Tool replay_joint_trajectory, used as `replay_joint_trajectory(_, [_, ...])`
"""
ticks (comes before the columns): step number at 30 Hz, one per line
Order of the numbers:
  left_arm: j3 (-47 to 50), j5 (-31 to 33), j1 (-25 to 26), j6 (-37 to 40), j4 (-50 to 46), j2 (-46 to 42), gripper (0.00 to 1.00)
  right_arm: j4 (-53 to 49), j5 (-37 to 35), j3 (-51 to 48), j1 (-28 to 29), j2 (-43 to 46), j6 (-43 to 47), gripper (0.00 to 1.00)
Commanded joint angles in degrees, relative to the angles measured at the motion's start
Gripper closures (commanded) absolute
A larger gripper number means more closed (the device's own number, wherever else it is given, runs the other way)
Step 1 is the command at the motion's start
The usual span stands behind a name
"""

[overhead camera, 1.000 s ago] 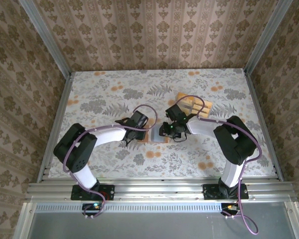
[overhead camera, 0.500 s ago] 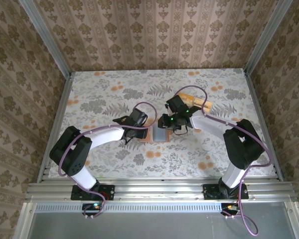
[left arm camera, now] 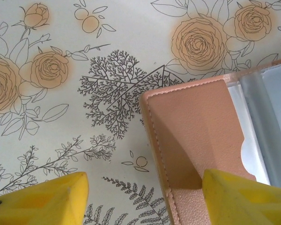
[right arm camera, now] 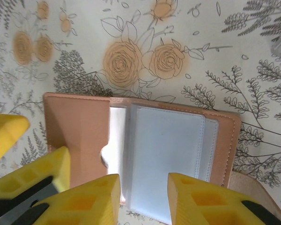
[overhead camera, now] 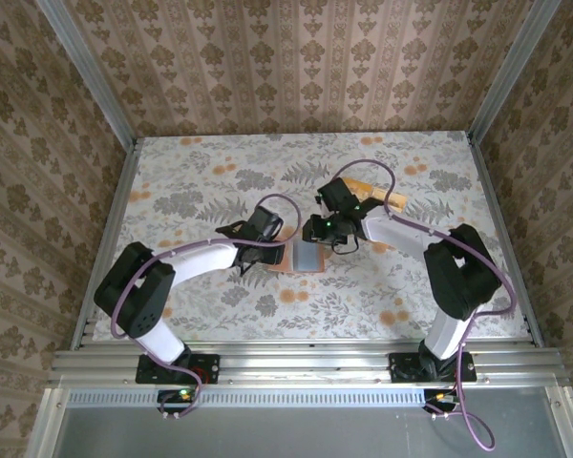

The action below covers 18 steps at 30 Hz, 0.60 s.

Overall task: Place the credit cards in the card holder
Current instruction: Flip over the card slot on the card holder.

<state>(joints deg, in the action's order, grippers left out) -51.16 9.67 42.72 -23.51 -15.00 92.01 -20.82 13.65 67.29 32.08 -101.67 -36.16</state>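
The card holder lies opened flat on the desk, near its middle, between my two arms. In the left wrist view the card holder shows its leather flap with stitched edge, and clear sleeves run along its right side. My left pincer is spread wide: one finger hangs over the bare desk, and the other finger sits over the near corner of the leather flap; I cannot tell whether it touches. In the right wrist view the card holder lies with the flap at left and the clear sleeves at centre. My right pincer stands above the near edge of the sleeves, its fingers parted with a moderate gap and nothing gripped between them. The credit cards lie in a tan group farther back on the desk, behind my right arm, apart from the card holder.
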Motion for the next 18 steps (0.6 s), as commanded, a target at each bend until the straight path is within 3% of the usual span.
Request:
replay_joint_trajectory(1, [1.82, 0.43, -0.14, -0.7, -0.47, -2.37, 0.33, 1.59, 0.06, -1.09, 0.95, -1.99, -1.01, 0.68])
replay_joint_trajectory(11, [5.38, 1.19, -0.17, -1.51, 0.94, -3.81, 0.33, 3.38, -0.38, -2.02, 1.02, -5.38, -1.46, 0.69])
replay_joint_trajectory(18, [6.22, 1.92, -0.22, -1.35, 2.38, -1.61, 0.42, 3.6, -0.64, -2.1, 1.03, -6.7, -1.17, 0.69])
